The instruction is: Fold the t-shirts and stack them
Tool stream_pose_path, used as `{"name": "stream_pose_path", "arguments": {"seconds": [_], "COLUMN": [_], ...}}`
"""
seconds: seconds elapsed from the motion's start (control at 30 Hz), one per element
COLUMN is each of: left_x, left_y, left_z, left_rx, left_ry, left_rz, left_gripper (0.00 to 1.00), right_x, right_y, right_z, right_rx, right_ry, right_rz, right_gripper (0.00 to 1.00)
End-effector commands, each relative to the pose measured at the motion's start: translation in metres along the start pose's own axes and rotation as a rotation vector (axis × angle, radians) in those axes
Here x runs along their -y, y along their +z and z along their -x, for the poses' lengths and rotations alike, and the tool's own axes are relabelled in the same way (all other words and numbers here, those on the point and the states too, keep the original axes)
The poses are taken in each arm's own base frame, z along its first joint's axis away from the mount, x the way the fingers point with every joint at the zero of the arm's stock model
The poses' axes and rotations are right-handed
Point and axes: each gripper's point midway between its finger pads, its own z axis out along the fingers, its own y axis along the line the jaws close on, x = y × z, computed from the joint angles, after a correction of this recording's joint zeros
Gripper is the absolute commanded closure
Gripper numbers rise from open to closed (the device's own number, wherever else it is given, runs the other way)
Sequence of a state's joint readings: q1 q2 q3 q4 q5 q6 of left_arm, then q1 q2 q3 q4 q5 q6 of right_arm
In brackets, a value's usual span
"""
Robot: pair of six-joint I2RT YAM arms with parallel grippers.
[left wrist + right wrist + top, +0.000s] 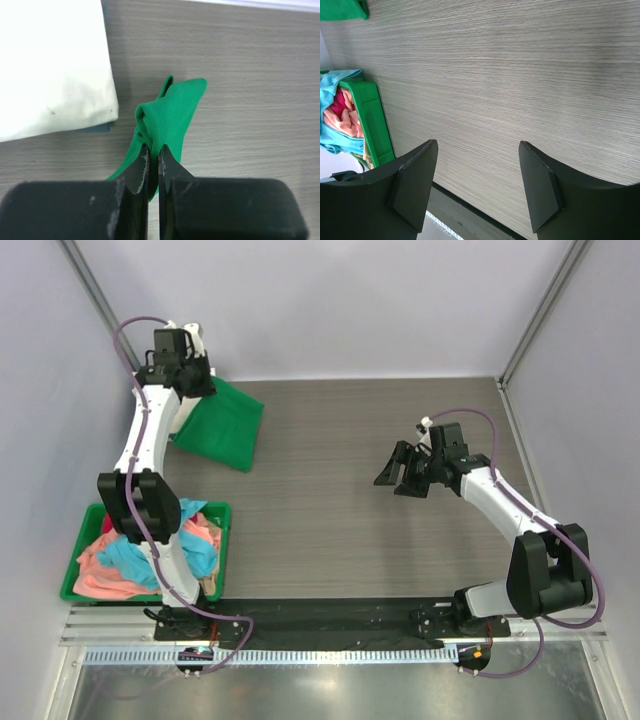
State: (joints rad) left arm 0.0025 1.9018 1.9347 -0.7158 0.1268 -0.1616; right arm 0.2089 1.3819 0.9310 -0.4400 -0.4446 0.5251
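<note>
My left claw [152, 159] pinches the green t-shirt [222, 425]; my right claw [405, 472] hangs wide with nothing in it.
On the overhead camera I see the green t-shirt hanging above the counter [350, 540] at about 10 o'clock, with my left claw clamped tight on a bunched fold at its far-left edge. On the left wrist camera a cream-white t-shirt [50, 65] lies at 10 o'clock, just beside the green cloth. My right claw hovers over the counter at about 3 o'clock, well apart from every shirt. The green bin [224, 540] sits at 8 o'clock, heaped with a light blue shirt [135, 555], a salmon-pink shirt [105, 580] and a red shirt [339, 102].
</note>
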Motion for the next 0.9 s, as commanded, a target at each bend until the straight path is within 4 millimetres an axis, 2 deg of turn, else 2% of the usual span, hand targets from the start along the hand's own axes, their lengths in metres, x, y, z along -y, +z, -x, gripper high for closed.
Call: {"name": "stream_pose_path", "arguments": {"seconds": [0.0,0.3,0.7,0.87], "left_x": [-0.005,-0.016,-0.024,-0.028], "left_y": [-0.050,-0.075,-0.098,-0.098], "left_z": [0.062,0.105,0.141,0.148], "left_rx": [0.194,0.321,0.433,0.443], "left_ry": [0.021,-0.014,-0.015,-0.012], "left_rz": [0.017,0.058,0.070,0.072], "left_gripper": [1.00,1.00,1.00,1.00], "right_x": [-0.009,-0.009,-0.009,-0.007], "right_y": [0.000,0.003,0.007,0.009], "right_z": [0.005,0.004,-0.001,-0.002], "right_rx": [0.017,0.010,-0.005,-0.012], "right_ry": [-0.020,-0.022,-0.030,-0.026], "right_rz": [0.036,0.033,0.031,0.026], "right_gripper": [0.28,0.28,0.28,0.28]}}
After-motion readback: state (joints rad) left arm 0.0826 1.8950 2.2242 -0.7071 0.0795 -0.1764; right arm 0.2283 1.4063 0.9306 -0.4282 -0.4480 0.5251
